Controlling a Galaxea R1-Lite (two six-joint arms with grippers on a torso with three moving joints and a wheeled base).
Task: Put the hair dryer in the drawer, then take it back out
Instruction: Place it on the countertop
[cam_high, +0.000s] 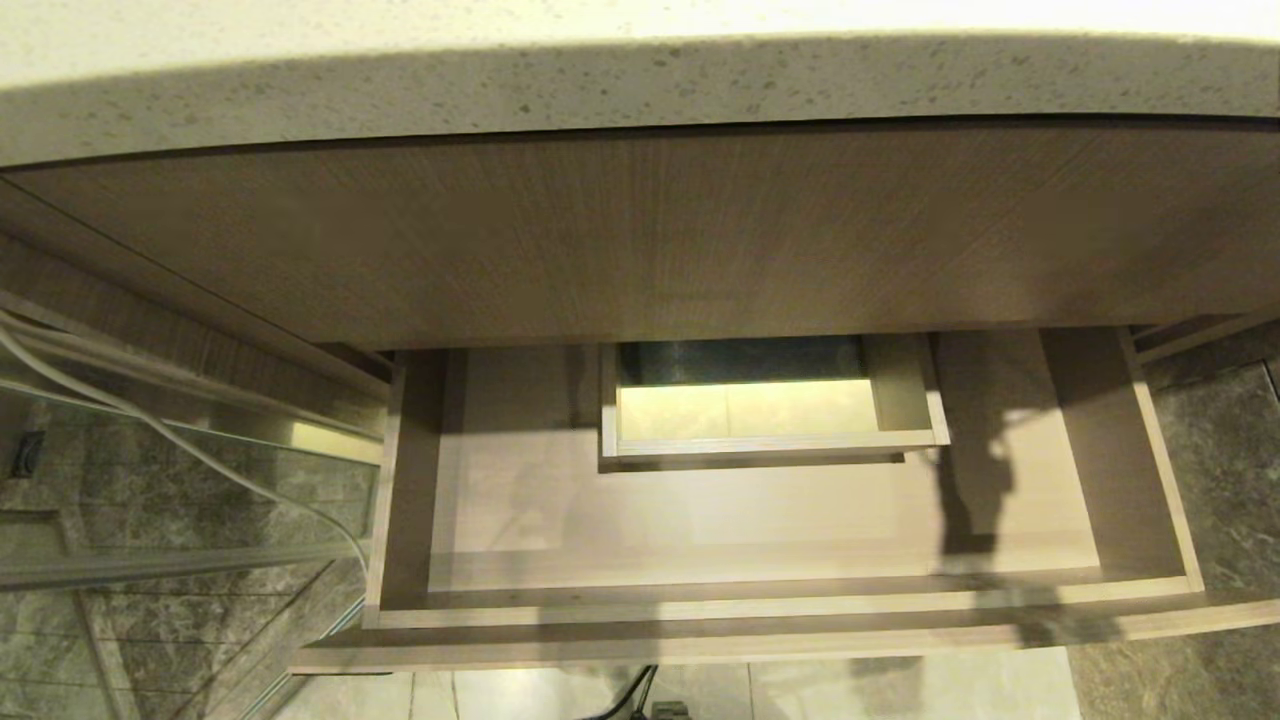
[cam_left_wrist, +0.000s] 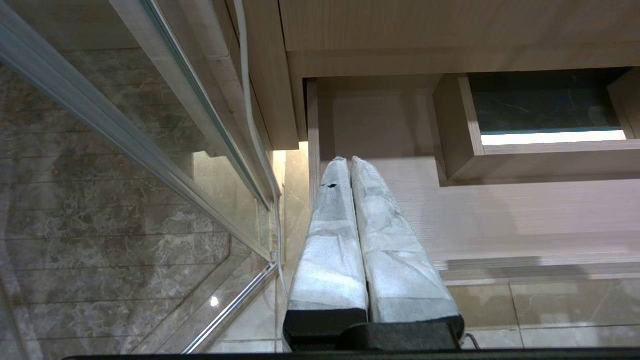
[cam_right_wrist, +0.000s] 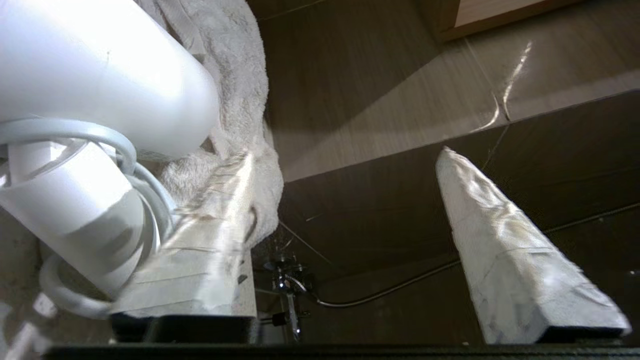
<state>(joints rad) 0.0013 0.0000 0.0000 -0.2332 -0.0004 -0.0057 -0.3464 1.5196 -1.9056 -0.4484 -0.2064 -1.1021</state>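
The drawer (cam_high: 700, 606) stands pulled out below the counter, its floor bare, with the boxed cutout (cam_high: 770, 442) at the middle of its back. The hair dryer (cam_right_wrist: 100, 85) shows only in the right wrist view: a white barrel with white cord wound round it, lying against a white towel (cam_right_wrist: 240, 75). My right gripper (cam_right_wrist: 346, 152) is open with nothing between its fingers; the dryer lies outside one finger (cam_right_wrist: 215, 235), close beside it. My left gripper (cam_left_wrist: 349, 160) is shut on nothing, over the drawer's (cam_left_wrist: 500, 215) left front corner. Neither gripper shows in the head view.
A speckled stone countertop (cam_high: 640, 90) and a tall wood-grain panel (cam_high: 640, 240) overhang the drawer. A glass partition (cam_high: 150, 480) with a white cable (cam_high: 150, 430) stands to the left. A metal valve and hose (cam_right_wrist: 287, 280) sit beyond the right gripper. Tiled floor lies below.
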